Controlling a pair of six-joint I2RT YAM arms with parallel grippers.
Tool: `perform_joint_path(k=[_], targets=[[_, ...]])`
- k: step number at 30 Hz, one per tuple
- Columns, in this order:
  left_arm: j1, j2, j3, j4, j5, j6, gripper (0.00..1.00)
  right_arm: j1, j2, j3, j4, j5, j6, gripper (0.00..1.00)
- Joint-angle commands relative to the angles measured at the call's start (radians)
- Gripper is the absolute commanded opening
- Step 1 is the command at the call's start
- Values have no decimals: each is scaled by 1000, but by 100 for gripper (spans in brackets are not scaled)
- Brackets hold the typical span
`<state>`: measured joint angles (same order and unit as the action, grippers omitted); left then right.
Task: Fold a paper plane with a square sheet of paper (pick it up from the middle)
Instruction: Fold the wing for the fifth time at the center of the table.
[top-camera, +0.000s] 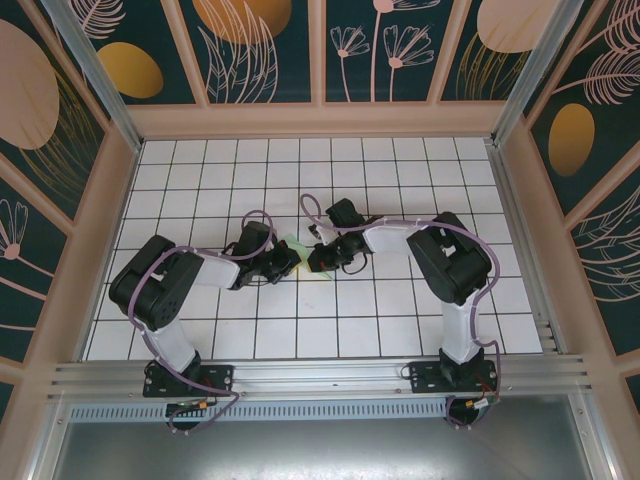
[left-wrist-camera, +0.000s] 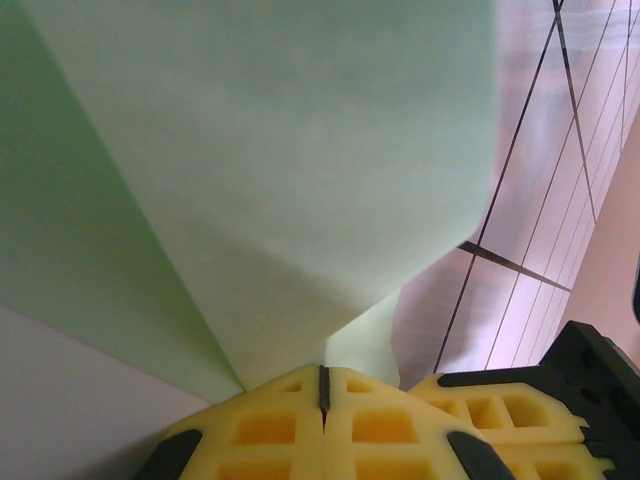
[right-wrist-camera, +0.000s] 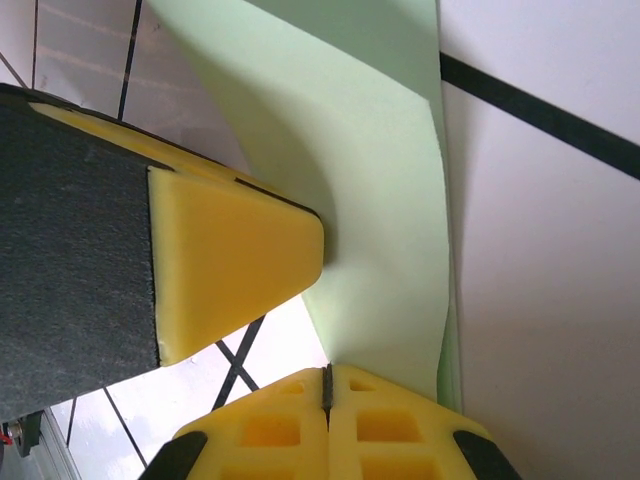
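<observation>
**Sheet of paper (top-camera: 298, 243) pinched from both sides at the middle of the worktop (top-camera: 400, 320)**

The pale mint-green sheet is found at the centre of the worktop, well apart from all four edges, between the tips of the left arm (top-camera: 170, 285) and the right arm (top-camera: 450, 260), which are brought together over it. It is lifted off the tiles rather than laid flat. In the left wrist view it rises from the yellow fingertips (left-wrist-camera: 380, 430) as a broad face with a darker layer beside it, so at least one fold is judged to be in place.

The left jaws are clenched, and the paper is seen narrowing into the seam between them, so a grip on the sheet is read there. The right jaws are likewise clenched. In the right wrist view the curved edge of the paper runs down to their seam, and it is judged to be caught there too. One yellow pad of the left arm is seen pressing against the curved sheet.

The paper is judged to be very light, limp and easily creased. It can be expected to bow, as it is bowing now, and to slip from smooth pads if it is pulled sideways. A hold is best taken near a folded edge, where doubled layers give some stiffness. The pull between the two grips should be kept gentle, since a tear or a stray crease could be made by a tug.
</observation>
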<state>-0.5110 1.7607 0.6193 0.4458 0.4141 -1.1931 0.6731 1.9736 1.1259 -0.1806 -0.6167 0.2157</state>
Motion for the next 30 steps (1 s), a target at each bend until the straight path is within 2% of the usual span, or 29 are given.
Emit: perform_joint_path(k=[1,9,30], targets=[[9,43,-2,-155,-113,35,4,-10,-15,6,-88,39,-45,3],[10,52,7,-165,-115,38,4,12,-97,-8,-116,-11,-84,4],[9,51,10,-191,-130,47,4,6,-32,-12,-192,133,-93,4]])
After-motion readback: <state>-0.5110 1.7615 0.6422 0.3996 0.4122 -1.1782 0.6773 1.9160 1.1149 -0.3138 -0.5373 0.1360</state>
